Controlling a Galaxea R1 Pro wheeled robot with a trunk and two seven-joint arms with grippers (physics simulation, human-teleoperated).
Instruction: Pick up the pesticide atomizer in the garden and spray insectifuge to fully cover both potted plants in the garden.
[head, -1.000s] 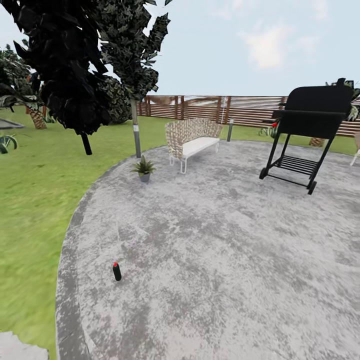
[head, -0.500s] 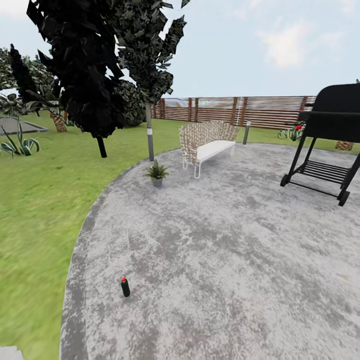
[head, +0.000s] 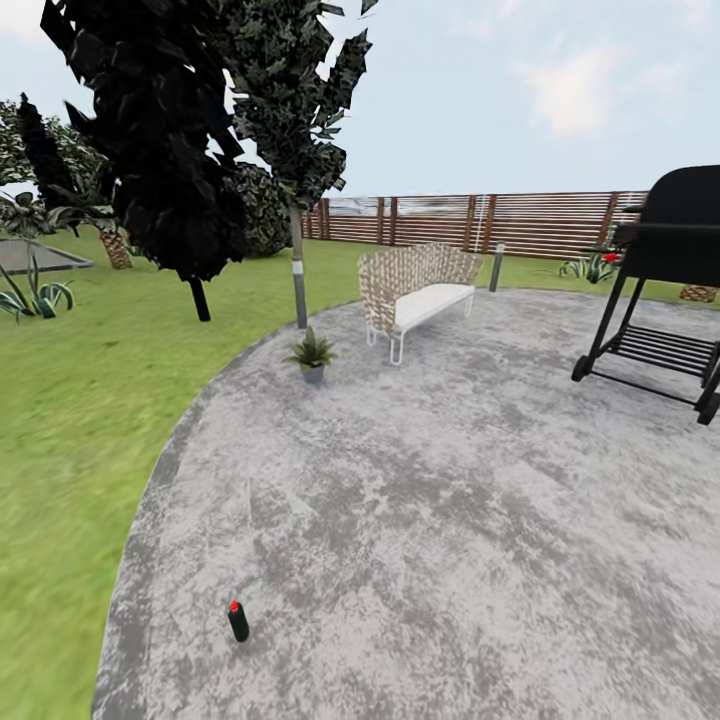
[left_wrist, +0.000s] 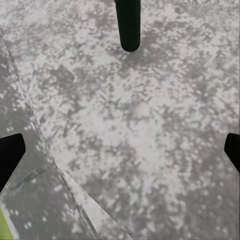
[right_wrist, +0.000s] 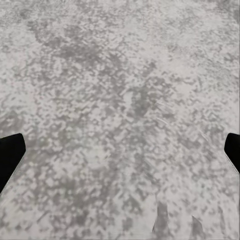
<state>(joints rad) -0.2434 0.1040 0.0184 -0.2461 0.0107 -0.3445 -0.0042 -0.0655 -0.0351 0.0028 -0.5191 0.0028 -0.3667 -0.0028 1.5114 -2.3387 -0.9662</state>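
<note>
Stone patio (head: 450, 520), bench (head: 415, 285), fence (head: 480, 222)

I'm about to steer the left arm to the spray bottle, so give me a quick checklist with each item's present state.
1. Spray bottle upright on the patio: ok.
2. Left tool open, nothing between its fingertips: ok.
3. Right tool open and free: ok.
4. Bottle ahead of the left tool in the left wrist view: ok, not yet between the fingertips.
5. One potted plant located by the bench: ok.
6. Second potted plant located: cannot tell.
</note>
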